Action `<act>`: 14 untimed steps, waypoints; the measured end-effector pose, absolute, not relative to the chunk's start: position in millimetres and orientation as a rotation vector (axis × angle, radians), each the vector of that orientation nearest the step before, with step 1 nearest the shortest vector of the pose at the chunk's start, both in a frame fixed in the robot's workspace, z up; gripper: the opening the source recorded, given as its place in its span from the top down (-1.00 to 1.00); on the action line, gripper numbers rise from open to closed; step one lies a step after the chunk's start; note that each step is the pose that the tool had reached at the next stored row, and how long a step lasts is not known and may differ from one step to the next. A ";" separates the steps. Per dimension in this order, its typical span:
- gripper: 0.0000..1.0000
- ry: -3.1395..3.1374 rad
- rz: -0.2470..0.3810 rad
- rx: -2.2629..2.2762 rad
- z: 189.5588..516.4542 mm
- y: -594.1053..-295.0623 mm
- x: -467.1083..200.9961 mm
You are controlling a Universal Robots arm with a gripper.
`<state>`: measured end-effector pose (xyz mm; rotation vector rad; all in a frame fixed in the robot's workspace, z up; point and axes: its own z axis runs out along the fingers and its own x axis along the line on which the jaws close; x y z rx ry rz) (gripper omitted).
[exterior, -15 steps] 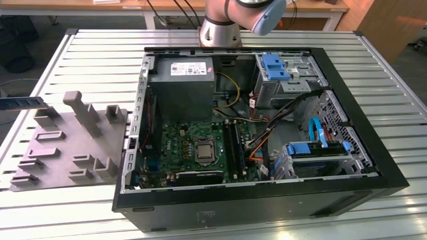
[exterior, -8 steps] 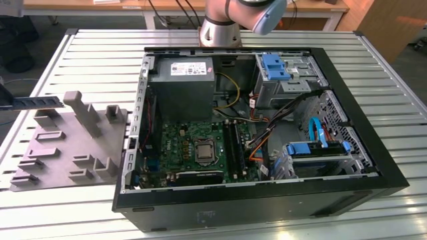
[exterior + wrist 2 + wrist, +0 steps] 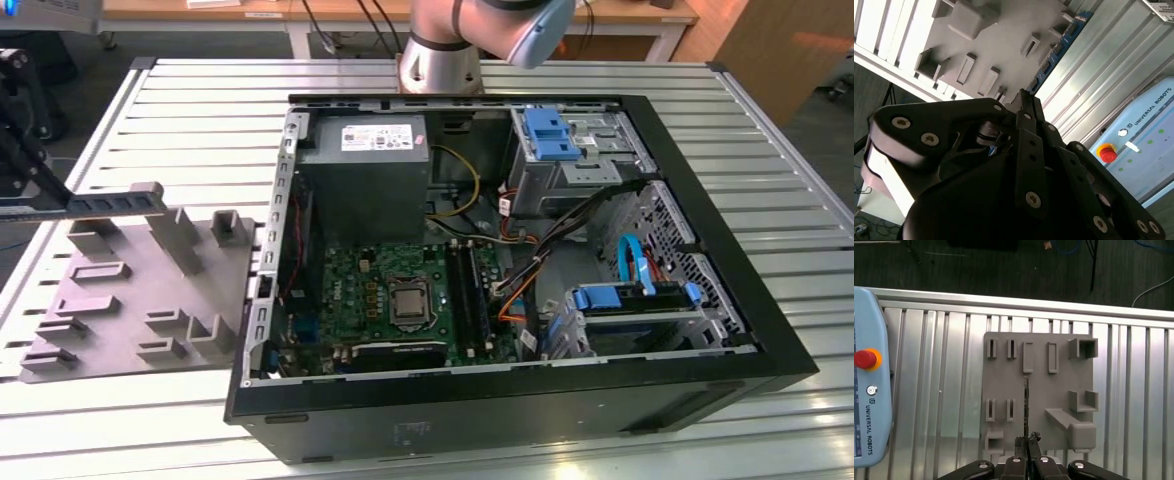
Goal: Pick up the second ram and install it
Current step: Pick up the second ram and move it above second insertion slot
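My gripper (image 3: 1026,441) is shut on the ram (image 3: 1026,405), a thin board seen edge-on in the first wrist view. It hangs above the grey holder tray (image 3: 1054,390) with its empty slots. In the second wrist view the ram (image 3: 1056,52) shows as a blue strip reaching out from the closed fingertips (image 3: 1023,102) over the tray (image 3: 1004,40). In the exterior view the open computer case (image 3: 534,400) lies on the table with the motherboard (image 3: 360,290) inside. Its long ram slots (image 3: 463,285) run beside the processor socket (image 3: 404,300). The tray (image 3: 134,290) sits at the case's left in that view.
A light blue teach pendant (image 3: 869,390) with a red stop button (image 3: 864,359) lies on the slatted metal table (image 3: 1134,405) near the tray. Inside the case are a power supply (image 3: 363,170), blue drive brackets (image 3: 554,130) and loose cables (image 3: 534,260). The arm's base (image 3: 441,60) stands behind the case.
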<state>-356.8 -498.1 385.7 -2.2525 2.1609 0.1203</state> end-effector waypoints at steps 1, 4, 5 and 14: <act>0.74 2.161 0.120 -2.252 385.8 -498.1 -353.2; 0.74 2.161 0.120 -2.253 385.7 -498.1 -342.2; 0.74 2.161 0.120 -2.253 385.8 -498.0 -338.4; 0.74 2.161 0.120 -2.252 385.6 -498.1 -305.5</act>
